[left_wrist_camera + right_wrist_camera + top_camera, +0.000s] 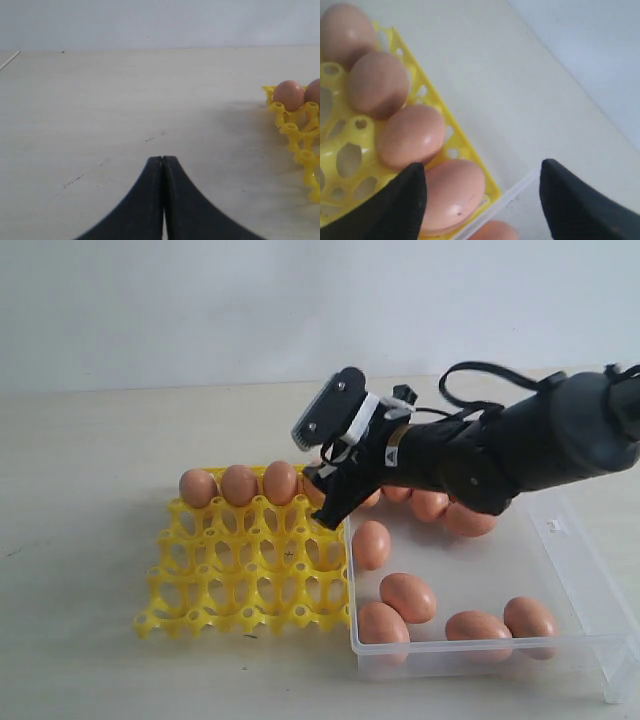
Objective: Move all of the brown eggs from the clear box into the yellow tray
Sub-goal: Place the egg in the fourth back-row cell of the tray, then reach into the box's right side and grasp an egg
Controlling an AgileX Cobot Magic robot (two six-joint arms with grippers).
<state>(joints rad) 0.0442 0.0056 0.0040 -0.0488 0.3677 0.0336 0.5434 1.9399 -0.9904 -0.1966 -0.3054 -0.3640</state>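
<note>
The yellow tray lies left of the clear box. Brown eggs fill the tray's back row: three show plainly, and a fourth sits in the corner cup nearest the box. My right gripper hangs open over that corner, one finger beside the fourth egg and the other over the box rim. Several brown eggs lie loose in the clear box. My left gripper is shut on nothing, well above bare table left of the tray.
The pale table runs all round the tray and box, with a white wall behind. The right arm stretches across the back of the box and hides some eggs there. The box's clasp is on its right rim.
</note>
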